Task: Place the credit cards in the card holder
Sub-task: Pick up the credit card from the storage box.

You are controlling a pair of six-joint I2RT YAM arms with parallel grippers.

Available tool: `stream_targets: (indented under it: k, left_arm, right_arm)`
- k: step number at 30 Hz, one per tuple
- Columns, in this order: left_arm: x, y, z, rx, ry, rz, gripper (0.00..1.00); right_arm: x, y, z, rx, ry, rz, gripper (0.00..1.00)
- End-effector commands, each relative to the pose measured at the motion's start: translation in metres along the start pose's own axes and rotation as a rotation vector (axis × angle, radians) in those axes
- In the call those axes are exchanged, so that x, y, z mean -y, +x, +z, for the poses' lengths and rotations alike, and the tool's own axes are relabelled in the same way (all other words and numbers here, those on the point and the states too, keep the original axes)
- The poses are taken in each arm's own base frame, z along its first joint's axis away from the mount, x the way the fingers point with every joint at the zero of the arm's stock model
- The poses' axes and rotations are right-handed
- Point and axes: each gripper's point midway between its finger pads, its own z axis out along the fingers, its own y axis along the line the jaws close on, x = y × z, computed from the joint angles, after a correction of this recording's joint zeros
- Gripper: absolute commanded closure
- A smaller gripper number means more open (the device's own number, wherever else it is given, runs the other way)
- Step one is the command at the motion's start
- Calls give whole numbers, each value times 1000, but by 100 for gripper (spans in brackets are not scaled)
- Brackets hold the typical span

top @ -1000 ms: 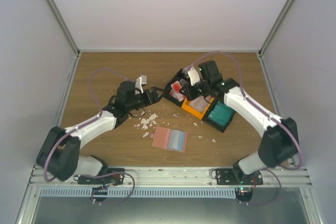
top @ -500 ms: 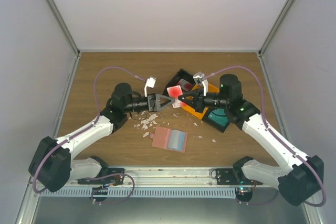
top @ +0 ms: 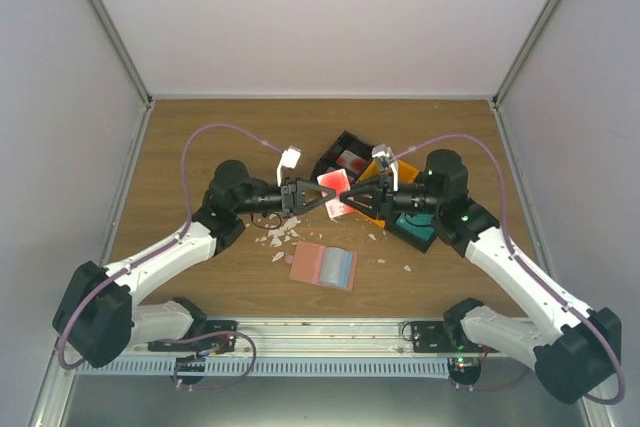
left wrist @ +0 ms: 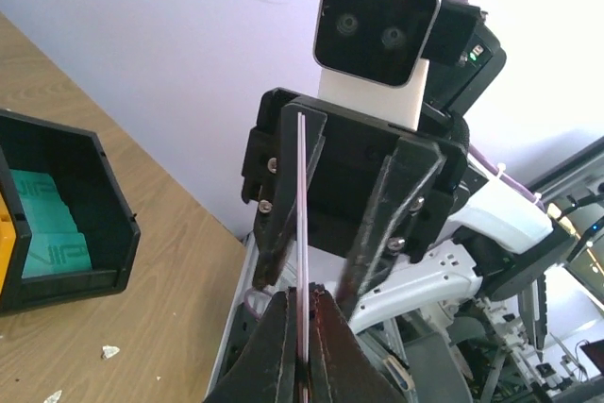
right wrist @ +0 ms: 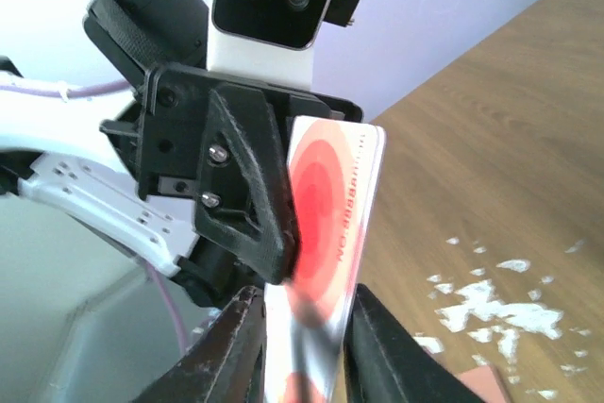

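Nearest the arm bases, the card holder is laid open on the table, well apart from both grippers, and white crumbs are scattered just beyond it. Farther on, off the table, a white credit card marked with red rings is pinched at one edge by the left gripper, whose jaws are pressed together on it. The same card is flanked by the slightly parted fingers of the right gripper. Farthest back, red and white credit cards are stored in a black bin.
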Motion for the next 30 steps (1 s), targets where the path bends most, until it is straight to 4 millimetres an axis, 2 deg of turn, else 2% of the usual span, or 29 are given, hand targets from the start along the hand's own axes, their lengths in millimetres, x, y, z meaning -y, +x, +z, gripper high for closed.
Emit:
stream_targets:
  k: [1, 2, 3, 8, 13, 18, 25, 30]
  left_arm:
    - [20, -8, -3, 25, 46, 101, 100]
    - [23, -7, -4, 19, 55, 117, 100]
    - [27, -6, -5, 11, 68, 134, 100]
    - [46, -3, -11, -13, 117, 238, 100]
    - [64, 4, -14, -64, 189, 310, 100]
    - [77, 10, -17, -94, 248, 355, 100]
    - [72, 9, -14, -105, 244, 343, 100]
    - [70, 11, -13, -111, 249, 344, 100]
  right_arm:
    - [-18, -5, -6, 27, -40, -83, 63]
    - [-18, -6, -7, 37, -29, -92, 55]
    - [-18, -7, -9, 46, -16, -100, 51]
    - [-22, -7, -20, 103, 24, -119, 48]
    - [-33, -12, -26, 141, 0, -136, 55]
    - [-42, -11, -23, 109, -65, -141, 66]
    - [-52, -6, -20, 71, -143, -149, 62]
    - [-48, -7, -18, 71, -133, -139, 67]
